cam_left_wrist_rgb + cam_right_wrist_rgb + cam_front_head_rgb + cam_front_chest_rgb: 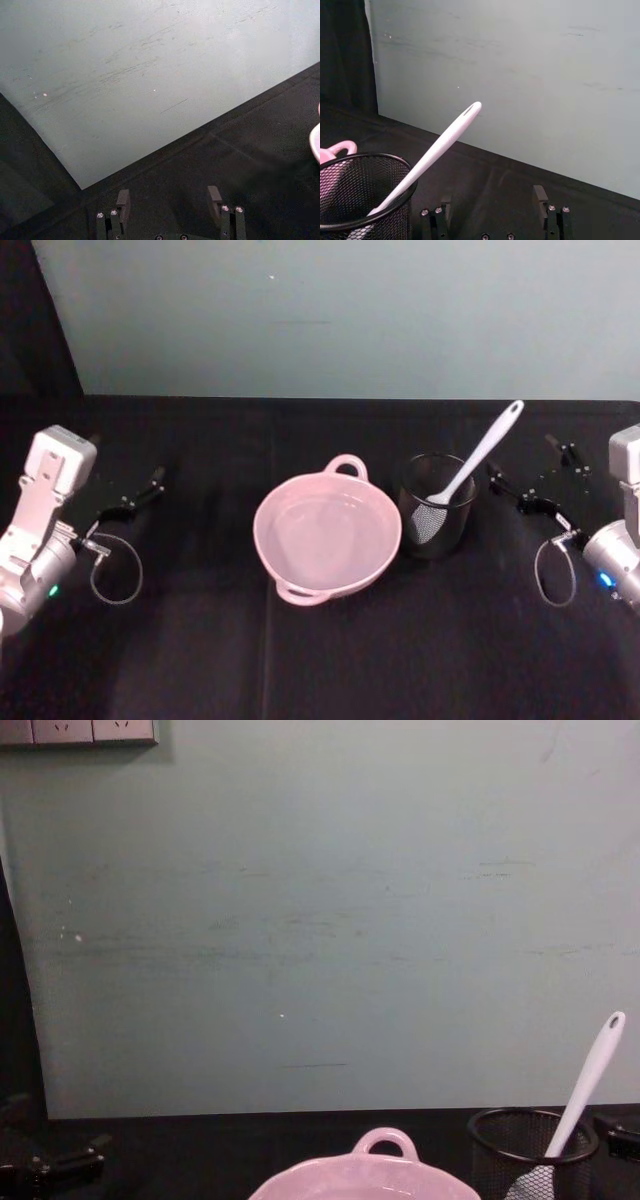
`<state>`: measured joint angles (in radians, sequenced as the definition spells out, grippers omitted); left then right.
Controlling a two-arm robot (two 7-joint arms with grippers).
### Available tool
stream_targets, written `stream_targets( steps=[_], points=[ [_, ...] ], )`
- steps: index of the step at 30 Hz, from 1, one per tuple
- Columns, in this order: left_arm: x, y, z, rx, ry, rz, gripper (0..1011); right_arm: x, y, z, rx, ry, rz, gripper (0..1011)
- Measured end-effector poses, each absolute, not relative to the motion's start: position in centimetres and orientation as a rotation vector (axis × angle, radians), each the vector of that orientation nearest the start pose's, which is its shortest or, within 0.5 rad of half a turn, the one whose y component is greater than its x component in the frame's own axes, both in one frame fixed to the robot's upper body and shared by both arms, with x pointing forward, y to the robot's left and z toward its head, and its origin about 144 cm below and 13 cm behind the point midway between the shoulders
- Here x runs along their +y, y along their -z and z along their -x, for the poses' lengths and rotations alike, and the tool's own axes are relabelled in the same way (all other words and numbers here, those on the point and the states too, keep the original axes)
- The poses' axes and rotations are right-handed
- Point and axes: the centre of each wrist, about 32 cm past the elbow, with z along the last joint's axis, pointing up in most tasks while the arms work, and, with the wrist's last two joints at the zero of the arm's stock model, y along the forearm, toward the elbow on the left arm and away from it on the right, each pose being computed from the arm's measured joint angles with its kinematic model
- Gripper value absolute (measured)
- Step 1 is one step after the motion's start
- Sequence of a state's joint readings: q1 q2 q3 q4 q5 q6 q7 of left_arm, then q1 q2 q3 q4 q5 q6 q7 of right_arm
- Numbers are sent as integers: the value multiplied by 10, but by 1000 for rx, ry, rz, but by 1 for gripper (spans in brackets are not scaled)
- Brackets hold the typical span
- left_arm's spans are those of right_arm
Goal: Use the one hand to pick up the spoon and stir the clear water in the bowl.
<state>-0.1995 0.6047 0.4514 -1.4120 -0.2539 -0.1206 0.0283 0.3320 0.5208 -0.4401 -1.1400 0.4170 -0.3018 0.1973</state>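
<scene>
Your spoon [472,474] stands tilted in the black mesh cup [437,508], blade down inside the mesh and its handle leaning up and away toward the right, the oval hole at the top end. You can see the same lean from the chest view, where the spoon rises out of the cup at the lower right. Just to the left of the cup sits the pink bowl [290,575], loop handle on its far rim, with the water [325,535] showing as a faint shine inside. The bowl and cup look almost touching. Your right gripper [494,206] hangs to the right of the cup, apart from it, fingers spread with nothing between them. Your left gripper [169,200] rests well off to the left over the black cloth [200,660], fingers likewise parted and empty.
</scene>
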Motion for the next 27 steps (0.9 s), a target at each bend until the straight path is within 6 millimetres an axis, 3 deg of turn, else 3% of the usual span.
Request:
stream_targets(
  steps=[27],
  points=[
    [310, -1140, -489, -285, -1248, -304, 1011, -332, -1118, -527, -175, 1174, 123, 1003]
  ],
)
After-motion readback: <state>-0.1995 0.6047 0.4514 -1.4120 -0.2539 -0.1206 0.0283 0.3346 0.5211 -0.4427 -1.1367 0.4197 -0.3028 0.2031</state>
